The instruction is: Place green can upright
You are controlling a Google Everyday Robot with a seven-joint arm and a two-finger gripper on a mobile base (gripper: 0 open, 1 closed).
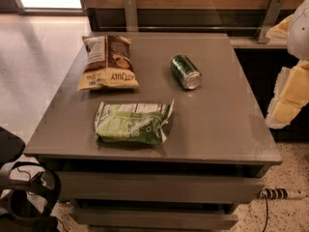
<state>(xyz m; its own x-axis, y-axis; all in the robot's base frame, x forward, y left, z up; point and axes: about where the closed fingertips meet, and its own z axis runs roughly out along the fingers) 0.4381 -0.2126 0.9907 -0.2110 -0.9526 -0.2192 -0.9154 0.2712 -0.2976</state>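
The green can [185, 71] lies on its side on the grey table [227, 124], right of the middle and toward the back. Its shiny silver end faces the front right. My gripper [288, 98] shows as pale white and yellow shapes at the right edge of the camera view, beyond the table's right edge. It is well apart from the can and holds nothing that I can see.
A brown and cream snack bag [107, 62] lies at the back left of the table. A flat crinkled green snack bag [131, 123] lies near the front. A wooden counter runs behind the table. A dark chair [19, 187] and cables are at the lower left, a power strip [280, 194] at the lower right.
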